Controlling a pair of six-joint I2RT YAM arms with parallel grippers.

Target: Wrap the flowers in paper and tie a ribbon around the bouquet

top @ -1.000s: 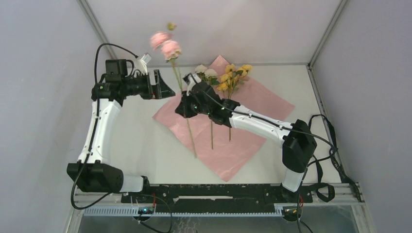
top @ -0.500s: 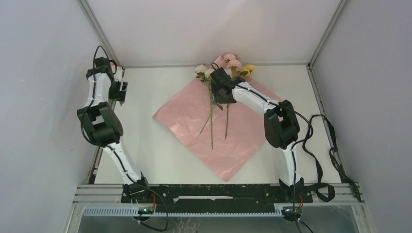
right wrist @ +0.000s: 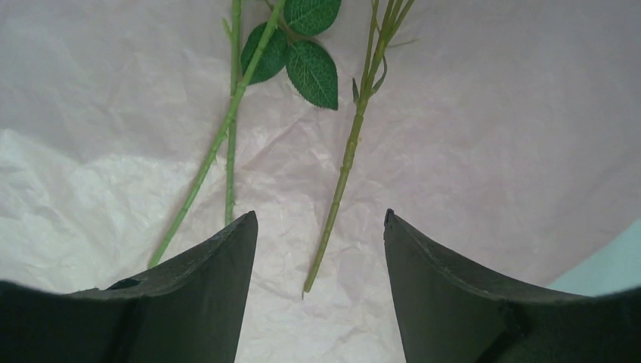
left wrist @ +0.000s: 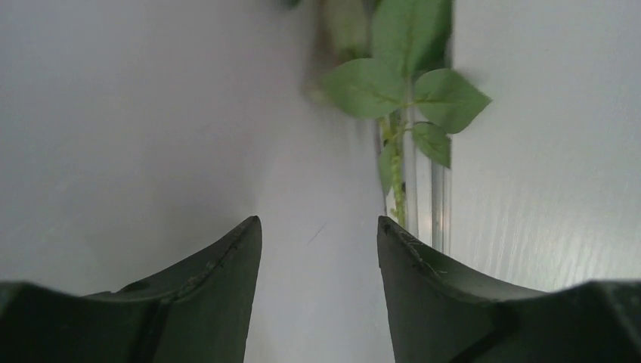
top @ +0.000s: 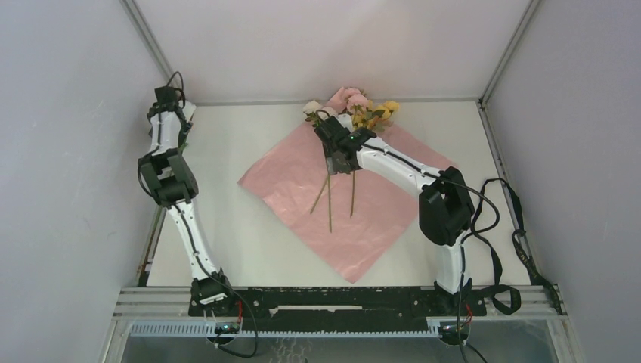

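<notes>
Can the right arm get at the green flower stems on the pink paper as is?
Likely yes: the right claw hangs open just over the thin green flower stems lying bare on the crinkled pink wrapping paper, nothing between them.

The white table (top: 249, 242) bears the pink paper (top: 378, 219), set cornerwise.

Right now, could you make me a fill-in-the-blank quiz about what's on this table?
The flowers lie on a crinkled sheet of ___.
The right end effector is above their stems with its jaws ___.
The left end effector faces a separate stem bearing green ___.
Missing words: paper; open; leaves.
</notes>
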